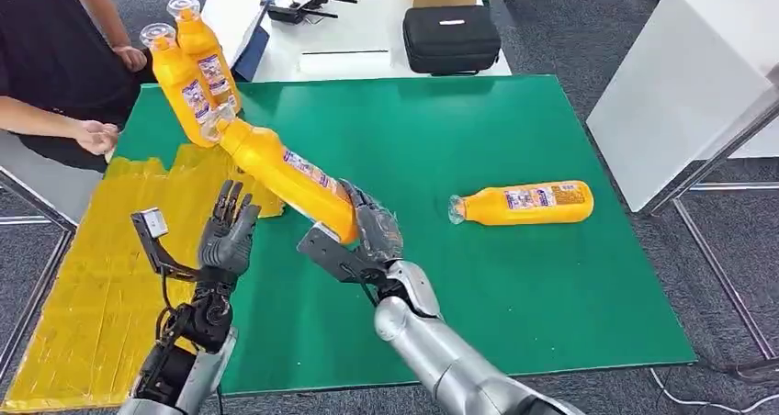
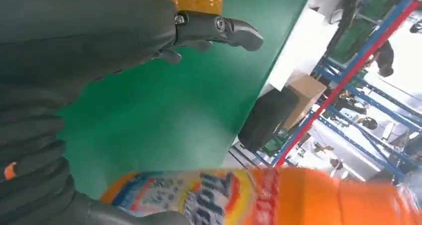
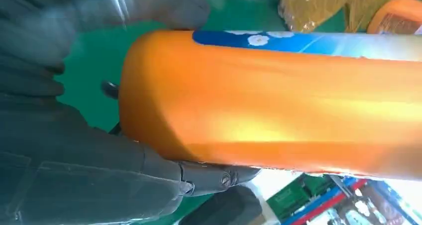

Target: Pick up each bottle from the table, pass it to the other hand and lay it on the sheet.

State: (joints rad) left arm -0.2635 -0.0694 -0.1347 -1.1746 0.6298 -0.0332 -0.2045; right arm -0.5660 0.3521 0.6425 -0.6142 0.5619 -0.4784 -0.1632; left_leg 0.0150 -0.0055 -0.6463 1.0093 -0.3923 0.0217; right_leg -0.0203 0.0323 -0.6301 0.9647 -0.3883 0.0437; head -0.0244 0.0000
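i see my right hand (image 1: 375, 229) grasping an orange bottle (image 1: 287, 178) by its base, held above the green mat (image 1: 478, 130) with its cap end pointing up toward the two standing bottles (image 1: 193, 71) at the mat's far left corner. my left hand (image 1: 228, 231) is released, fingers spread, just beside the held bottle, over the edge of the yellow sheet (image 1: 92, 277). another bottle (image 1: 524, 204) lies on its side on the mat, well right. a person's hand (image 1: 96, 137) rests near the sheet.
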